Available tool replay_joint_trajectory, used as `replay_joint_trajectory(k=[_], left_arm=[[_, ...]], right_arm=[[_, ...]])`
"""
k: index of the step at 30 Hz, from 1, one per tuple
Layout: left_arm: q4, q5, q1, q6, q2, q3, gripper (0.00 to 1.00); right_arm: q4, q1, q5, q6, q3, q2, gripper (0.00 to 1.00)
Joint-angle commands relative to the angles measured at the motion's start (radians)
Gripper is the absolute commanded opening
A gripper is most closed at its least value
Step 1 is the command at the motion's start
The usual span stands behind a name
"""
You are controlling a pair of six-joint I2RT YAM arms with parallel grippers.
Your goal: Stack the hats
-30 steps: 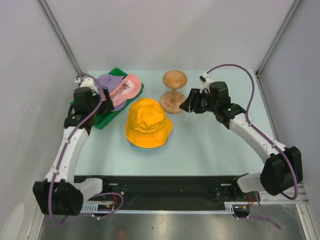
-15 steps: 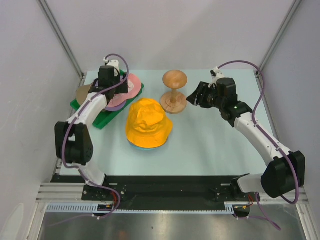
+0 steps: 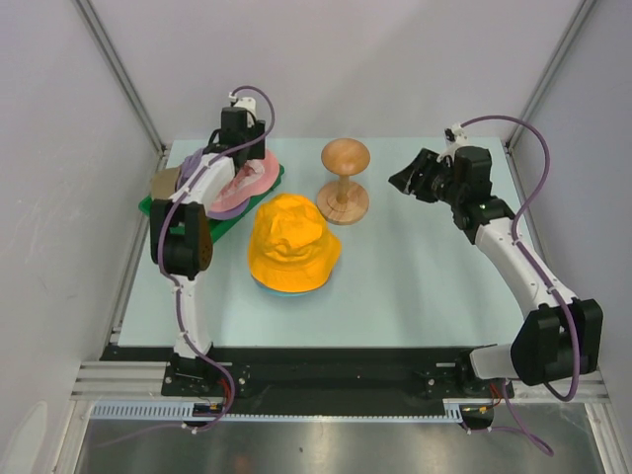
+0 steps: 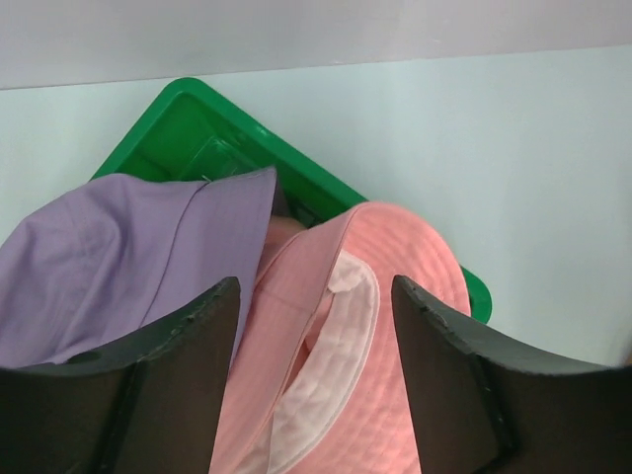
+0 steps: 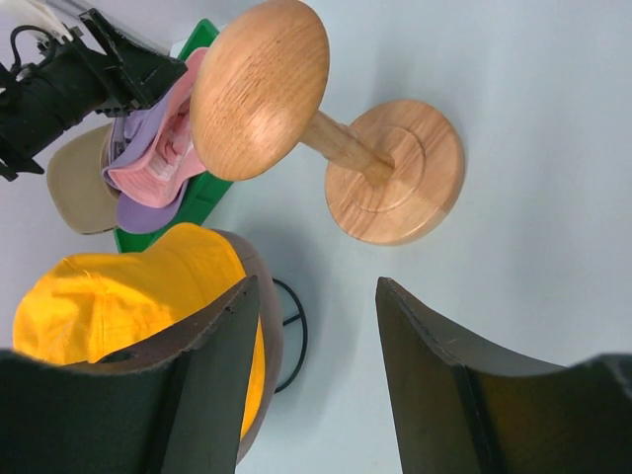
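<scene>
Left of the stand [image 3: 345, 158], the pink hat [image 4: 336, 296] lies in the tray [image 4: 197, 118] w/ its pale lining showing, one edge overlapping the lavender hat [image 4: 118, 247]. The tan cap [image 3: 166, 184] is further left. The orange hat [image 3: 291, 242] is near-left of the stand, sitting over another brim, w/ a wire ring [image 5: 292, 336] showing under it.

L gripper [image 4: 314, 286] hangs over the pink hat, jaws spread, one finger each side of the folded brim. Can't tell if the pads touch cloth. R gripper [image 5: 316, 283] is right of the stand, jaws spread, empty.

Risks, as I judge:
- Pink & lavender overlap, so a pinch here may catch both. It could also catch only the loose lining, so the hat sags or slips out on the lift.
- A finger going too deep could snag the tray rim & drag the tray.
- On the carry toward the orange hat, trailing cloth could brush the stand & tip it, since it looks top-heavy.
- The orange hat is soft & domed, so an off-centre drop prob. slides off.
</scene>
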Motion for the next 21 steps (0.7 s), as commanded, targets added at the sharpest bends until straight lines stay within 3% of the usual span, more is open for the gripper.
replay_joint_trajectory(k=[1, 6, 9, 12, 13, 16, 21], left_arm=[[-0.011, 0.012, -0.006, 0.014, 0.050, 0.096, 0.64], [-0.016, 0.007, -0.012, -0.017, 0.089, 0.102, 0.61], [-0.016, -0.010, -0.015, -0.021, 0.098, 0.102, 0.54], [-0.011, -0.042, -0.018, -0.032, 0.107, 0.109, 0.31], [-0.011, -0.051, -0.018, -0.040, 0.096, 0.107, 0.17], [0.021, -0.074, -0.022, -0.058, 0.046, 0.079, 0.00], [0.049, -0.099, -0.042, -0.080, -0.075, 0.023, 0.00]], right_arm=[[0.067, -0.014, -0.034, 0.043, -0.010, 0.020, 0.56], [0.056, -0.028, -0.042, 0.039, -0.005, 0.033, 0.57], [0.053, -0.039, -0.042, 0.035, -0.011, 0.030, 0.56], [0.052, -0.047, -0.049, 0.031, -0.013, 0.028, 0.56], [0.052, -0.051, -0.051, 0.031, -0.011, 0.030, 0.57], [0.055, -0.051, -0.057, 0.028, -0.002, 0.034, 0.57], [0.090, -0.051, -0.074, 0.026, 0.012, 0.042, 0.57]])
